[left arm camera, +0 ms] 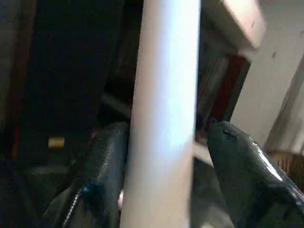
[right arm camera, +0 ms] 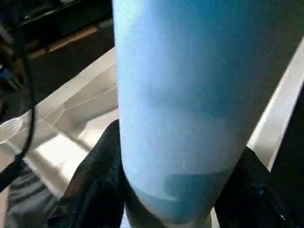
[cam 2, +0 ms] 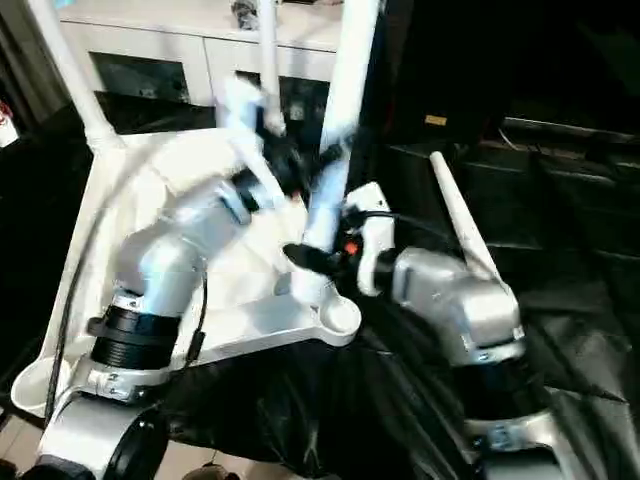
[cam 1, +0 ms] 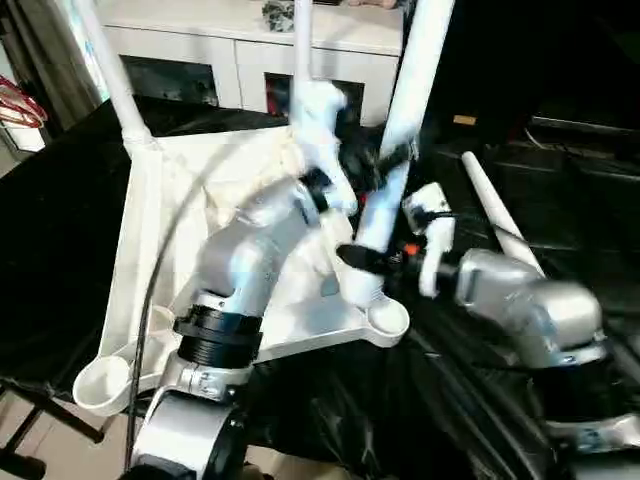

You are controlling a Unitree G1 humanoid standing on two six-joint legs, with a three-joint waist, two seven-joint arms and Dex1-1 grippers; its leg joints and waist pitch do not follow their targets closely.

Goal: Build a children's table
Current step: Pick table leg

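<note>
The white table top point(cam 1: 140, 230) lies underside up on a black cloth. One leg point(cam 1: 115, 80) stands in its far left corner and another point(cam 1: 302, 40) at the back. A third leg point(cam 1: 410, 90) stands tilted near the front right corner socket point(cam 1: 388, 318), its lower end just beside that open socket. My right gripper point(cam 1: 368, 262) is shut on this leg near its base, both fingers point(right arm camera: 99, 185) pressed against it. Higher up, my left gripper point(cam 1: 372, 162) is around the same leg, open: one finger touches, the other finger point(left arm camera: 237, 156) stands off it.
A loose white leg point(cam 1: 500, 215) lies on the black cloth point(cam 1: 560, 180) to the right. The front left corner socket point(cam 1: 100, 380) is open. Behind stands a white cabinet point(cam 1: 250, 50) with glass doors. A red object point(cam 1: 20, 105) sits at the far left edge.
</note>
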